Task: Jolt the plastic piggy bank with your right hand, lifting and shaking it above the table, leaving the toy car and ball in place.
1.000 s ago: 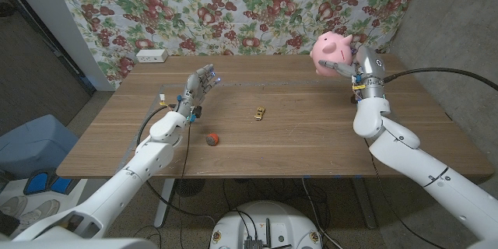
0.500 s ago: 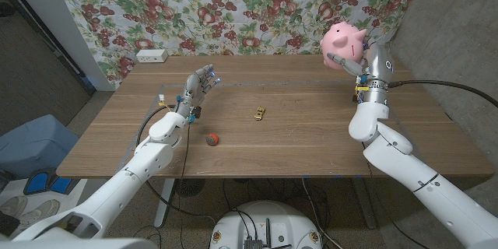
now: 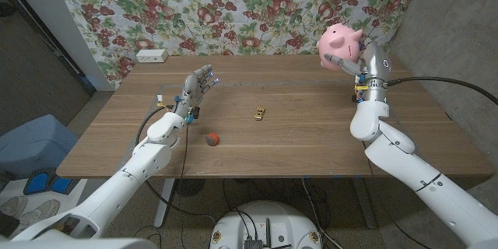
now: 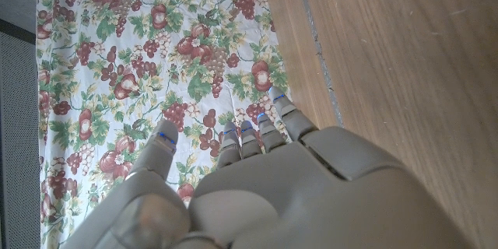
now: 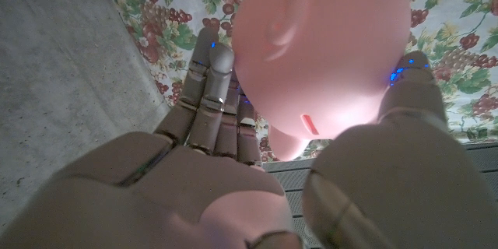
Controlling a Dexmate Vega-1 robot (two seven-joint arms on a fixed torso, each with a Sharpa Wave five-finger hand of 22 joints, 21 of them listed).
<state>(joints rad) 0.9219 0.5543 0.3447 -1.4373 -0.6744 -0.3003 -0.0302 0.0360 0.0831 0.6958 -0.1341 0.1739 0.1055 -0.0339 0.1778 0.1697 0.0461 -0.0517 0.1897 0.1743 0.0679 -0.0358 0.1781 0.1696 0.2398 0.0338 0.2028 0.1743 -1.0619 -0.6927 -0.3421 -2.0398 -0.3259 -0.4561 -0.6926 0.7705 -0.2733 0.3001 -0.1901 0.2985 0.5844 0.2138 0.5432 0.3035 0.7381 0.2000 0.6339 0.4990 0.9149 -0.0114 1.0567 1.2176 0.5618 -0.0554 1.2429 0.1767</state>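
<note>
STEP: shake in hand | your right robot hand (image 3: 359, 60) grips the piggy bank (image 3: 340, 42) raised above the desk (image 3: 311, 124) | left robot hand (image 3: 198, 87) empty, fingers apart | NEXT: jolt it, avoiding toy car (image 3: 259, 113) and ball (image 3: 211, 138)

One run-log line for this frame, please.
phase: shake | right robot hand: holds piggy bank above table | left robot hand: open | toy car, ball: on table

smooth, glossy pink plastic piggy bank (image 3: 340, 42) — matt wood-grain table (image 3: 296, 136), printed cloth backdrop (image 3: 233, 8).
</note>
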